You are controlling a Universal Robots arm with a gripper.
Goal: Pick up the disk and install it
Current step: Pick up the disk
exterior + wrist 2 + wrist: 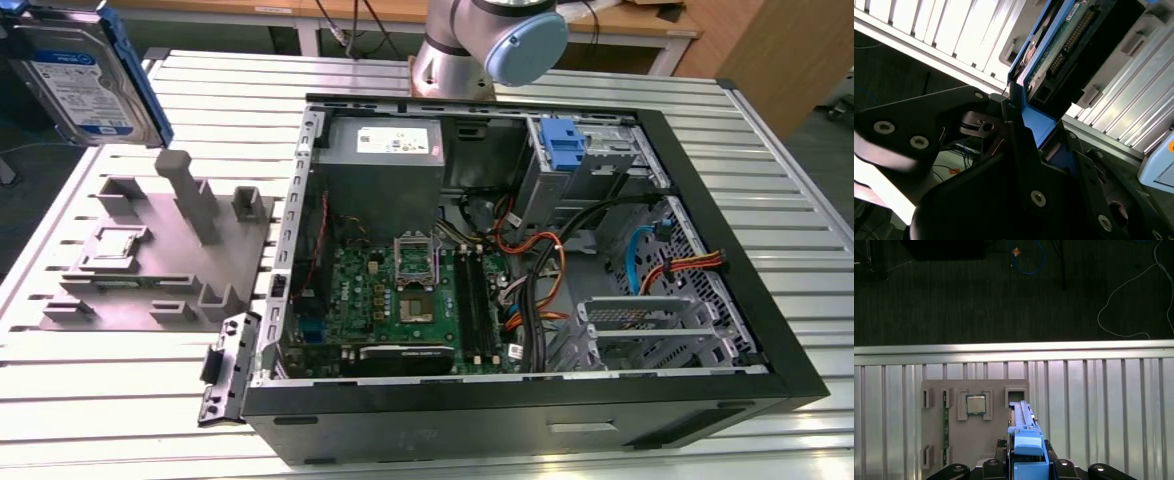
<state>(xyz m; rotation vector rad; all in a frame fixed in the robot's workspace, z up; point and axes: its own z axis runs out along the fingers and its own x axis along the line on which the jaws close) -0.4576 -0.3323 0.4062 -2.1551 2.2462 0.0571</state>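
Grey fixture plate (974, 440) flat on slatted metal table (1104, 410). Set in the plate's pockets: square processor chip (975, 404) and, beside it, green memory stick (946, 427). Over the plate, beside the chip: the disk (1024, 422), edge-on in blue carrier, pinched by the gripper (1028, 466). Beyond the plate: dark floor (954, 300), loose cables (1134, 300).

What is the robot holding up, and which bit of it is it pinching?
The gripper holds the disk, pinched by the end of its blue carrier bracket.
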